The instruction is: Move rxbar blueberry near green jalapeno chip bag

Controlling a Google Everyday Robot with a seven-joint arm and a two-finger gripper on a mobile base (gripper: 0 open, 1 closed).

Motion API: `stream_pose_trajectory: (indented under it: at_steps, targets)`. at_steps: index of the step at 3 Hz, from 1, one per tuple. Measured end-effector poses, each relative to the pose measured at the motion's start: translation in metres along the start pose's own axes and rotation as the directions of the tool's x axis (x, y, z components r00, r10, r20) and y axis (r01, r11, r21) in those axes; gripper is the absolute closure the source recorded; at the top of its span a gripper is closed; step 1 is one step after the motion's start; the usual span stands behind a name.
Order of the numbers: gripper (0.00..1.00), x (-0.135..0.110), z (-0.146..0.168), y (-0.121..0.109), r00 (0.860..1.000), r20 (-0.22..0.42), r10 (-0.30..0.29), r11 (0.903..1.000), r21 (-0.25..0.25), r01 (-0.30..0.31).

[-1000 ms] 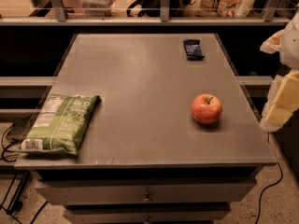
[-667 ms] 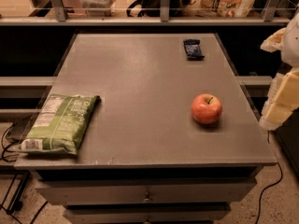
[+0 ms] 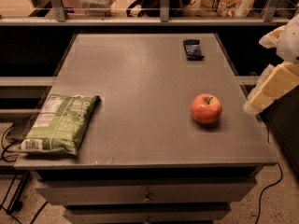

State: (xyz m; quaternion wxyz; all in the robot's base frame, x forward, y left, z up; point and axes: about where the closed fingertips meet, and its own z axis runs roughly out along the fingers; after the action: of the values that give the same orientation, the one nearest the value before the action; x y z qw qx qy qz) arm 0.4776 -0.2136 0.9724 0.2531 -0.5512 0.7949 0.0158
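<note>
Robot arm, partial view. The gripper (image 3: 270,88) sits at the right edge of the view, about mid-height. It is a blocky, flat-sided piece in pale cream-yellow, with straight edges and a lighter, rounded whitish tip at its lower-left end. Above it is a bulging off-white housing (image 3: 286,35) with a cream-tinted patch on its left, cut off by the frame's edge.

Bar (image 3: 193,49), dark navy wrapper, lies flat at the worktop's (image 3: 140,73) far right. Crinkly green bag (image 3: 60,123), white label, lies flat near left, well apart. Tool (image 3: 274,81) hangs off the right edge.
</note>
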Motion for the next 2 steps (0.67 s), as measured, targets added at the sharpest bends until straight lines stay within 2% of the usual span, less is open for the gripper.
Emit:
stream_pose_trajectory:
  at_steps: [1, 2]
  targets:
    - [0.0, -0.009, 0.016, -0.025, 0.998, 0.059, 0.031, 0.999, 0.031, -0.033]
    - [0.0, -0.014, 0.037, -0.054, 0.994, 0.086, 0.064, 0.9966, 0.045, -0.068]
